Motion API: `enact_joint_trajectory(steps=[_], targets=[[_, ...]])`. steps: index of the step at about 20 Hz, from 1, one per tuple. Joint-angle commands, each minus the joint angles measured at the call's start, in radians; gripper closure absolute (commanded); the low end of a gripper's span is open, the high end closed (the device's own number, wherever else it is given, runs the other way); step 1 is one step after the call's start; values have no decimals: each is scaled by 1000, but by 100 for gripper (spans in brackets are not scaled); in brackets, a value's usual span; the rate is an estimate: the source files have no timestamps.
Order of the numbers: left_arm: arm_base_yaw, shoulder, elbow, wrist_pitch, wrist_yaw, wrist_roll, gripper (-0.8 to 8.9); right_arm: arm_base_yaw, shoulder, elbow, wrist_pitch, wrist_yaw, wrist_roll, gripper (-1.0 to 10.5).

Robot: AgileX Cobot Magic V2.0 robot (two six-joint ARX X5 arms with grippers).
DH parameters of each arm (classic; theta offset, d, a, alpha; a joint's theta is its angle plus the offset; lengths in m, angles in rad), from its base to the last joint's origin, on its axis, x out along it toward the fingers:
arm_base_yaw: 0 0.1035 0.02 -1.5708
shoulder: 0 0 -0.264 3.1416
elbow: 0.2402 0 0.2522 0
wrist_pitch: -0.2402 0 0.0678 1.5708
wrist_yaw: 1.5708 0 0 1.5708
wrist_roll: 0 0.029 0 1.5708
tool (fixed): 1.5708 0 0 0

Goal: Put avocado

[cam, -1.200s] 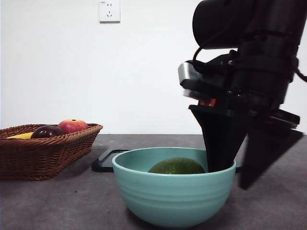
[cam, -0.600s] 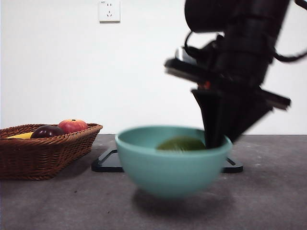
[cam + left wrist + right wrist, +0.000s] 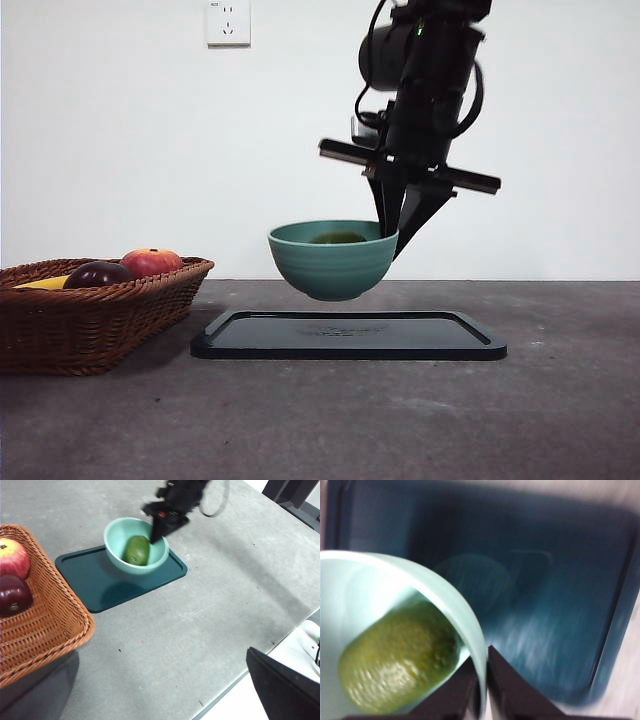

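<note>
The basket [image 3: 95, 310] stands at the left of the tabletop [image 3: 400, 420], holding a purple fruit [image 3: 98, 275] and a red fruit [image 3: 151, 262]. The avocado [image 3: 137, 550], dark green, bumpy and oval, lies inside the teal bowl [image 3: 333, 260], which hangs in the air above the dark tray [image 3: 348, 335], clear of it. The right gripper [image 3: 397, 222] has its fingers [image 3: 510, 685] clamped on the bowl's rim, one inside and one outside; the avocado sits just beside the inner finger. The left gripper [image 3: 150, 700] waits well apart, its fingers spread wide.
</note>
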Motion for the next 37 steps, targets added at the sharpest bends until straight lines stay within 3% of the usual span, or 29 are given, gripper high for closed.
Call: enact_joint_trajectory(steps=[1,10,14,16,18,19,22,27,37], targets=[[-8,4,11,11,-5,5,256,-5,74,80,-1,4,-12,942],[-8,4,11,12,-5,5,256,-13,150,101,-11,-9,-18,936],[-8,4,11,11,-5,5,256,-14,148,126,-31,-14,-22,631],[-8,4,11,11,-5,5,256,-18,148,225,-141,46,-69,528],[-8,4,11,12,-5,5,256,-9,134,351,-296,172,-117,440],[-8,4,11,11,-5,5,255,-2,109,386,-359,227,-126,413],[-8,4,11,12,-5,5,256,23,-3,393,-432,279,-143,409],[-8,4,11,11,-5,5,256,55,-216,286,-434,292,-150,409],[-8,4,11,12,-5,5,256,124,-870,-227,-370,321,-149,409]])
